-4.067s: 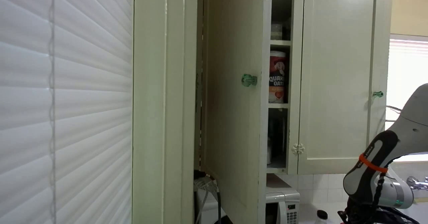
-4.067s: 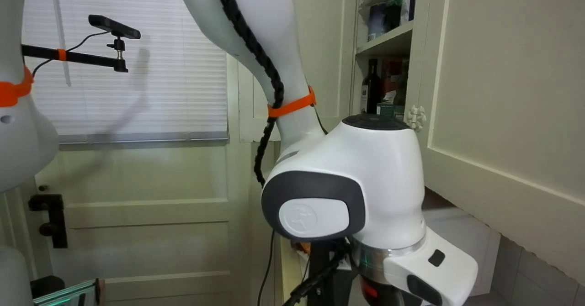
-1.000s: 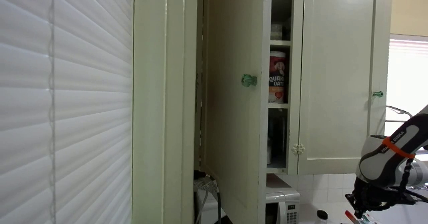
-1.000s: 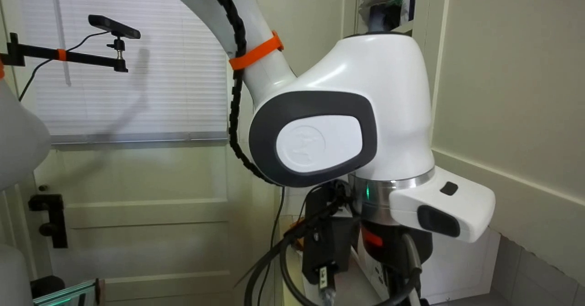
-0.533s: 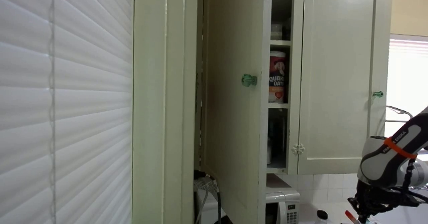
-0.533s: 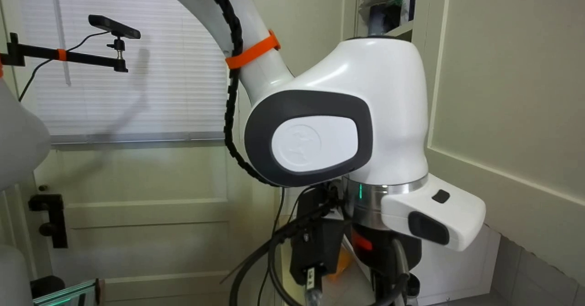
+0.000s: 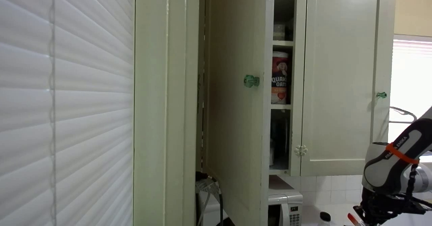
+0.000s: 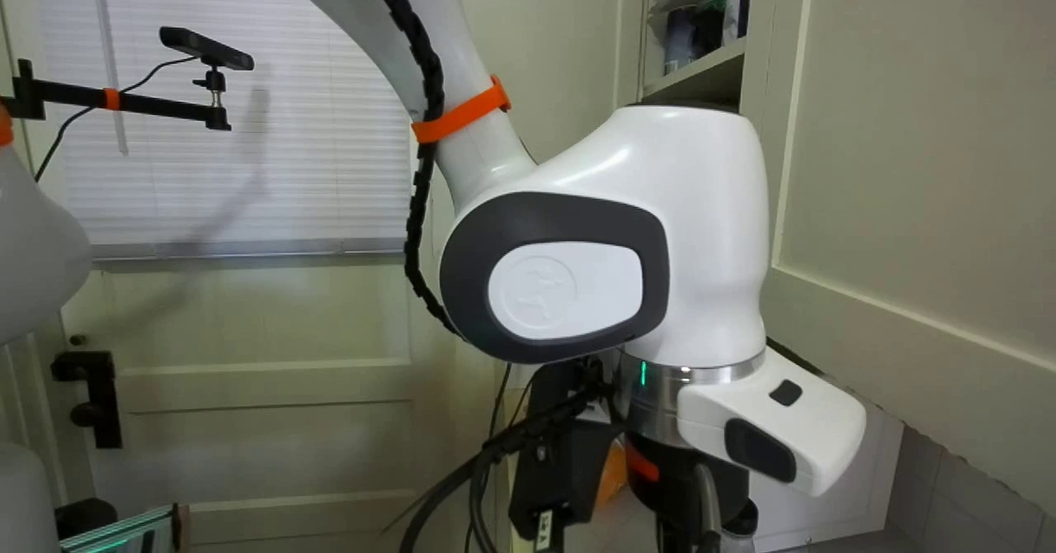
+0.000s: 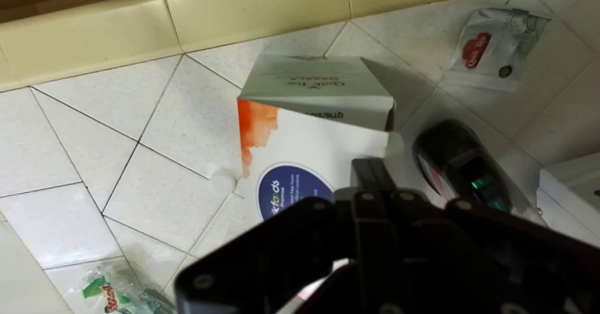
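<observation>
My gripper [image 9: 372, 173] points down over the counter; its two fingertips are together and I see nothing between them. They overlap the white face of an open tea box [image 9: 300, 140] with an orange stain pattern and a blue round label. I cannot tell whether they touch it. The box's grey-green part, marked Masala, faces the counter's edge. Just right of the fingertips stands a bottle with a black cap [image 9: 459, 159]. In an exterior view the gripper [image 7: 368, 216] is cut off by the lower edge, beside a red-tipped white piece [image 7: 353, 218], probably part of the box.
A silver Quik Tea sachet [image 9: 492, 51] lies at upper right. A clear plastic wrapper [image 9: 122, 290] and a small white round piece [image 9: 222, 181] lie on the tiles. A microwave [image 7: 285, 202] stands below an open cabinet door [image 7: 236, 118]. Cables [image 8: 495, 462] hang by the arm.
From about four to one second ago my arm rose and shifted sideways. Over the last second the wrist and gripper have sunk a little in both exterior views. The cabinet door stays the same.
</observation>
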You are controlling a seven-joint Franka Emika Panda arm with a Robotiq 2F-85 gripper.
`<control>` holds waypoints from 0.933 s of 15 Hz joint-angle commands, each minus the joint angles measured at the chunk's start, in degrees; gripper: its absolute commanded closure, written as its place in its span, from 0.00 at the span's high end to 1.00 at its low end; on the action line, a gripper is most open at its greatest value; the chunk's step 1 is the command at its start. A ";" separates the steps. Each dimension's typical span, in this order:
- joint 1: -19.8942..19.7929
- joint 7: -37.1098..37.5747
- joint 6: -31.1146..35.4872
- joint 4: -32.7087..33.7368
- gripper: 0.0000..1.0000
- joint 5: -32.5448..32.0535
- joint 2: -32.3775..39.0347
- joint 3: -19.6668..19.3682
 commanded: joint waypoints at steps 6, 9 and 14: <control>1.10 -1.06 1.69 -0.42 0.00 3.87 2.60 -0.09; 1.50 -1.82 2.33 -0.27 0.00 5.89 3.44 0.30; 2.17 -2.53 4.81 -0.01 0.00 8.31 5.33 0.86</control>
